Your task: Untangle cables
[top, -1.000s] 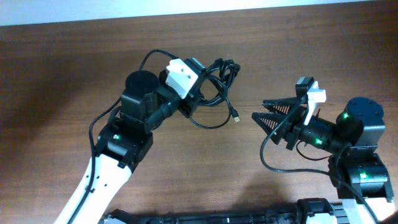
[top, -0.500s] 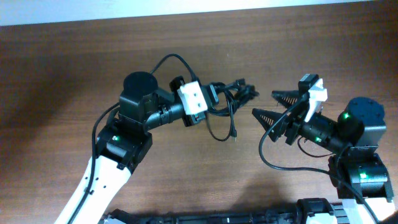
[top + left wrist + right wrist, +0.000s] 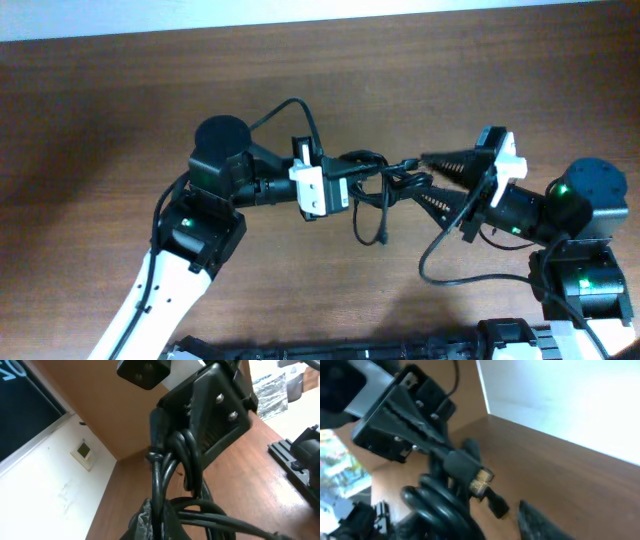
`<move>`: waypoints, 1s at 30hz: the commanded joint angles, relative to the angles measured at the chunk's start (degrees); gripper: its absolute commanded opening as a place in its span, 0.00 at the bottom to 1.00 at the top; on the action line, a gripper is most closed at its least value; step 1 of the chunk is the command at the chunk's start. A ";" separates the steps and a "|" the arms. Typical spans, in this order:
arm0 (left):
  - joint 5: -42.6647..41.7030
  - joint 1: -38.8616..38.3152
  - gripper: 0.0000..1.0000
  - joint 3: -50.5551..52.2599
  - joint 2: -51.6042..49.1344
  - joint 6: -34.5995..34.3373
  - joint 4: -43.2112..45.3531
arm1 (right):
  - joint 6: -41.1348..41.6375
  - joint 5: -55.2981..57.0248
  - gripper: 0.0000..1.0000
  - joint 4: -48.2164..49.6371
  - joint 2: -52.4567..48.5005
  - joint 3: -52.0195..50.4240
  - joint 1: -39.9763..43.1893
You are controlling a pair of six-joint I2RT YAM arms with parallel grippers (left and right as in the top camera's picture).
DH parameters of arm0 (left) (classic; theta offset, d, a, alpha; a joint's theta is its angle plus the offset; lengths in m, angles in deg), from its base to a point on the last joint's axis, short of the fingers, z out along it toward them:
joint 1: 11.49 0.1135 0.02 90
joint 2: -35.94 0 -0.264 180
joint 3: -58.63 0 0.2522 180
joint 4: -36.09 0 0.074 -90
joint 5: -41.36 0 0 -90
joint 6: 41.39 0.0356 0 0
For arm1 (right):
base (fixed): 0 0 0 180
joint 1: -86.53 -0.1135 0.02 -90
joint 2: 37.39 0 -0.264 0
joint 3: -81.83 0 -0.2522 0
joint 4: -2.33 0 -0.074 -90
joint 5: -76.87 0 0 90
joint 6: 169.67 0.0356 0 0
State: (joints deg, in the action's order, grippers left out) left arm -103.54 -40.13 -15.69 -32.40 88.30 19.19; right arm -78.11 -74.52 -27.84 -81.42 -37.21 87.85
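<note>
The cables (image 3: 388, 182) are a black bunch over the table (image 3: 100, 120), between my two hands. My left gripper (image 3: 352, 181) is squeezed tight on them. My right gripper (image 3: 421, 174) has its fingers apart around the bunch's end.

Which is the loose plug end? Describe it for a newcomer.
Over the middle of the table, the left gripper clamps a bunch of black cables. One strand drops from it toward the robot's side and ends in a small plug. Only it dangles singly; the rest is coiled tight.
</note>
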 commanded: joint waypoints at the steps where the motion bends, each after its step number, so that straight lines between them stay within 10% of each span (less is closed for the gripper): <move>1: -2.05 -2.99 0.00 -1.22 1.33 0.44 0.72 | 0.81 -4.42 0.12 0.11 0.22 0.76 -0.20; 7: 14.95 -3.56 0.17 -1.22 1.36 -13.29 0.96 | 0.79 -0.83 0.07 0.17 0.22 0.76 -0.17; 10: 19.58 -3.15 0.82 -1.22 1.68 -22.43 0.72 | 0.74 2.64 0.06 0.22 0.22 0.76 -0.17; 12: 20.20 -2.16 0.98 -1.22 2.36 -25.49 0.55 | -0.37 2.97 0.04 0.20 0.22 0.76 -0.07; 18: 20.90 7.48 0.99 -1.22 5.25 -46.31 -0.44 | -13.25 -5.73 0.04 0.20 0.22 0.76 -0.09; 30: -12.35 16.06 0.98 -1.22 5.31 -30.64 -14.25 | -25.79 -23.02 0.04 2.05 0.20 0.76 -0.09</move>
State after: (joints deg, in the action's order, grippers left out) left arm -104.76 -24.42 -15.93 -27.37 50.64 7.67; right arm -100.62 -89.21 -27.33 -81.49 -37.21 87.87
